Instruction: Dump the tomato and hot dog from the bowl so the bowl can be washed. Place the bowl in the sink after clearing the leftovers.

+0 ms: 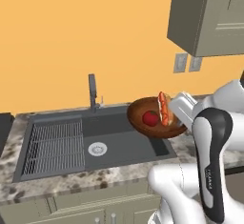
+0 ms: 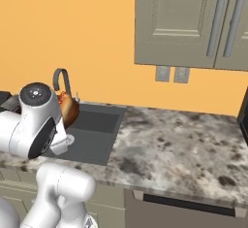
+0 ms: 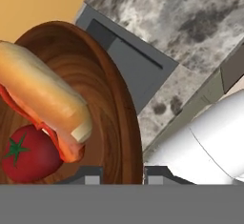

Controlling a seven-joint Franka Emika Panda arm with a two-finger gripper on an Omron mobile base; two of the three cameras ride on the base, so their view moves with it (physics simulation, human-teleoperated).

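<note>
Claw [image 3: 123, 178]: closed narrow on the rim of the bowl [image 1: 147, 107], one tip on each side of the wall. Bowl: dark wooden, tilted, held in the air above the right end of the sink [image 1: 119, 144]. Contents: tomato [image 1: 150, 118] and hot dog [image 1: 164, 108], touching, both inside. Sink: dark basin set in the speckled bench [image 2: 184, 144], grid section left, faucet [image 1: 93, 92] behind.

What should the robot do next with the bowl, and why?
Probably tip the bowl further so the food slides out. The gripper is shut on its rim and holds it tilted above the sink, but the tomato and hot dog are still inside.
</note>
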